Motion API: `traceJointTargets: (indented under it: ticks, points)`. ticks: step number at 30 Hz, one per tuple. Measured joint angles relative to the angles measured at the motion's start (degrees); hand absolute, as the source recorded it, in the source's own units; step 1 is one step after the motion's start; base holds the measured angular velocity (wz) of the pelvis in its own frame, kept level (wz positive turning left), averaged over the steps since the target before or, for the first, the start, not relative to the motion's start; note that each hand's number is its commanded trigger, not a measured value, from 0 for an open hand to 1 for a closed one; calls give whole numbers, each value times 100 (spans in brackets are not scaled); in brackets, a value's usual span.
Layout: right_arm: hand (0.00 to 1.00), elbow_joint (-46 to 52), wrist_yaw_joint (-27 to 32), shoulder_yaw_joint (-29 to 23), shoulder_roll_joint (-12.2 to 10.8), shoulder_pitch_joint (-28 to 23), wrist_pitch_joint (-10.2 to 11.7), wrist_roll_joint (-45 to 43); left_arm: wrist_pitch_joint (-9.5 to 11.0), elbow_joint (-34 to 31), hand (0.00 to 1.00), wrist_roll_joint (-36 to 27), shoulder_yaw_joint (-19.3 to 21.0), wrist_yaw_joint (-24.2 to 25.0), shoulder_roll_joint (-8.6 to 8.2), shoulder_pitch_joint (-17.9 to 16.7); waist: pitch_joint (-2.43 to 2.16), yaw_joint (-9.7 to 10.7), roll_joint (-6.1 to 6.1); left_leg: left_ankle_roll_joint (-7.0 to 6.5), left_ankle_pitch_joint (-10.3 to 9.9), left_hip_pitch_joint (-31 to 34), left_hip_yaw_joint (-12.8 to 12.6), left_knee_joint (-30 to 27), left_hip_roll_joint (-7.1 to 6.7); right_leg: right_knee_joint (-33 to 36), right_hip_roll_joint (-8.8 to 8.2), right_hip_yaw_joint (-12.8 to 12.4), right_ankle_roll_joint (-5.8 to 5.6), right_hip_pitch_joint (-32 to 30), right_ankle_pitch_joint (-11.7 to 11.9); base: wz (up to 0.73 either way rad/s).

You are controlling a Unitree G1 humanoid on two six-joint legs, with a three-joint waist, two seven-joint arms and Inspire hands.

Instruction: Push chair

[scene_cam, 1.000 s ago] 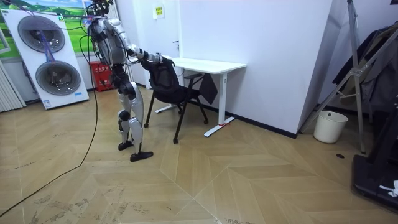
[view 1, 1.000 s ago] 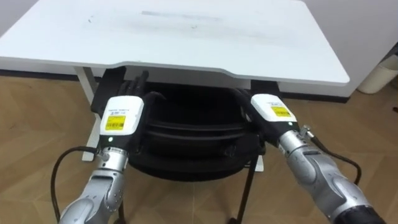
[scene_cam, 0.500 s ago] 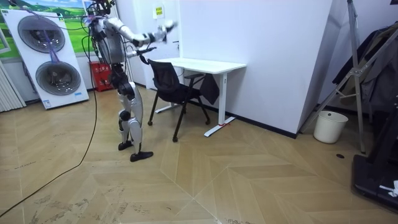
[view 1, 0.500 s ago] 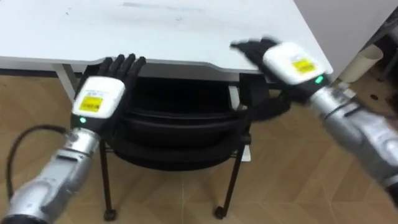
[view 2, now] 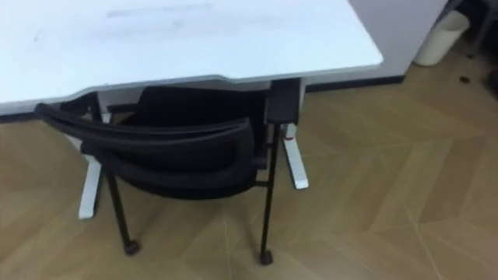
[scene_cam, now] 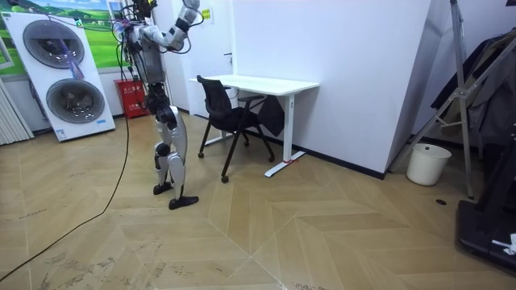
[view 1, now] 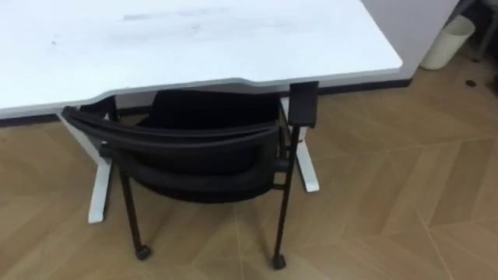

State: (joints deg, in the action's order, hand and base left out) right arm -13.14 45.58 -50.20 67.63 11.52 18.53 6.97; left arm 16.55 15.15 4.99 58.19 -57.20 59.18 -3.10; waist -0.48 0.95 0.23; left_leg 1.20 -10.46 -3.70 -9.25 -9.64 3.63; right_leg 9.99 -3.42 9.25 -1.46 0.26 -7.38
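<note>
Chair (view 1: 194,159) seat under desk (view 1: 194,39), back at its edge | push looks done to us | right hand (scene_cam: 191,5) raised, off chair | fingers: we cannot tell

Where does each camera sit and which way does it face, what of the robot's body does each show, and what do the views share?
Left eye view: on the robot's head, looking down at the chair, its seat under the desk.
Right eye view: beside it, same downward look.
Room view: standing across the room, facing the desk; whole robot behind the chair, right hand raised.
Shared: chair, desk and bin appear in all three.
</note>
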Motion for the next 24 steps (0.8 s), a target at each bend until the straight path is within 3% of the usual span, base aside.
traceJointTargets:
  ticks: [1, 2, 3, 4, 5, 6, 7, 8, 9, 11, 12, 14, 15, 17, 19, 21, 23, 24]
  points:
    - [0, -225, 58, -341, -90, -638, -144, 532, -46, 410, 0, -683, 195, -6, -195, -550, -20, 47, -4, 0, 0, -27, -31, 17, -7, 51, -4, -43, 2, -23, -33, -22]
    - [0, -339, 125, -639, -379, -1260, -246, 999, -126, 634, 0, -1433, 277, -4, -540, -1011, -33, 20, 10, 0, 0, -94, -128, 26, -15, 124, -6, -135, -2, -54, -65, -28]
    - [0, -343, 157, -748, -635, -1578, -267, 1205, -160, 652, 0, -1803, 305, -8, -801, -1215, -43, -1, 20, 1, -1, -107, -214, 26, -14, 172, -10, -168, -1, -78, -84, -33]
    - [0, -369, 231, -830, -1273, -2209, -257, 1448, -155, 722, 0, -2329, 296, -9, -1354, -1532, -61, -38, -8, 6, -4, -113, -284, 31, -16, 236, -13, -226, -2, -111, -122, -24]
    - [0, -517, 234, -797, -2052, -2778, -272, 1591, -156, 945, 0, -2781, 154, 21, -1898, -1712, -63, -109, -37, 34, -24, -113, -287, 34, -7, 263, 6, -274, -3, -135, -134, -18]
    - [0, -596, 232, -720, -2459, -3019, -317, 1684, -161, 1098, 0, -3063, 59, 55, -2180, -1748, -64, -159, -40, 70, -51, -113, -295, 35, 10, 267, 26, -295, -3, -144, -134, -13]
    - [0, -692, 188, -554, -3207, -3397, -453, 2082, -189, 1483, 0, -3691, -129, 140, -2684, -1766, -74, -274, 15, 78, -139, -113, -312, 43, 52, 277, 73, -315, -3, -171, -134, -7]
    - [0, -958, 97, -326, -3850, -3628, -540, 2545, -256, 2046, 0, -4328, -314, 278, -3059, -1778, -95, -332, 47, 70, -222, -124, -314, 48, 82, 289, 103, -318, -3, -176, -134, -7]
    - [0, -1141, 18, -232, -4132, -3685, -615, 2751, -290, 2338, 0, -4586, -376, 368, -3232, -1780, -94, -379, 54, 66, -228, -152, -327, 46, 80, 294, 103, -341, -4, -170, -134, -7]
    - [0, -2290, -513, 52, -5014, -3850, -745, 3383, -332, 3271, 0, -4947, -702, 829, -4058, -2006, -97, -432, 50, 41, -318, -208, -297, -20, 85, 269, 90, -334, -37, -29, -150, 3]
    - [0, -2586, -680, 133, -5183, -3898, -751, 3558, -331, 3520, 0, -4961, -783, 994, -4236, -2074, -110, -431, 69, 36, -336, -217, -283, -45, 83, 264, 82, -319, -45, 10, -155, 18]
    - [0, -3997, -1476, 471, -5802, -3953, -879, 3955, -336, 4657, 0, -4982, -913, 1696, -4858, -2315, -111, -408, 100, 29, -391, -356, -199, -69, 67, 270, 43, -305, -86, 126, -241, 14]
    - [0, -4320, -1654, 586, -5926, -3955, -902, 4012, -336, 4931, 0, -4982, -916, 1867, -4966, -2375, -111, -394, 100, 49, -412, -403, -191, -70, 68, 266, 43, -302, -85, 184, -253, 8]
    - [0, -5371, -2252, 1089, -6261, -3890, -989, 3992, -403, 5586, 0, -4970, -1068, 2399, -5405, -2615, -118, -257, 80, 65, -467, -468, -167, -142, 72, 282, -4, -271, -98, 286, -283, 7]
    - [0, -6090, -2640, 1206, -6277, -3660, -1001, 3915, -586, 5951, 0, -4824, -1274, 2776, -5537, -2616, -115, -214, 85, 50, -474, -471, -173, -169, 70, 297, -32, -264, -112, 301, -276, 5]
    - [0, -6470, -2971, 1348, -6259, -3457, -1112, 3745, -738, 6134, 0, -4509, -1484, 3201, -5537, -2545, -110, -199, 76, 41, -476, -478, -151, -170, 54, 285, -23, -261, -132, 330, -251, 2]
    - [0, -6681, -3416, 1948, -6122, -3126, -1316, 3450, -895, 6141, 0, -4012, -2160, 3675, -5482, -2410, -96, -114, 62, -18, -445, -484, -139, -170, 16, 254, -42, -240, -149, 381, -206, 0]
    - [0, -6687, -3502, 2105, -6097, -3034, -1363, 3416, -934, 6140, 0, -3857, -2308, 3757, -5447, -2312, -92, -120, 62, -28, -438, -484, -139, -169, -18, 250, -44, -248, -154, 382, -197, 0]
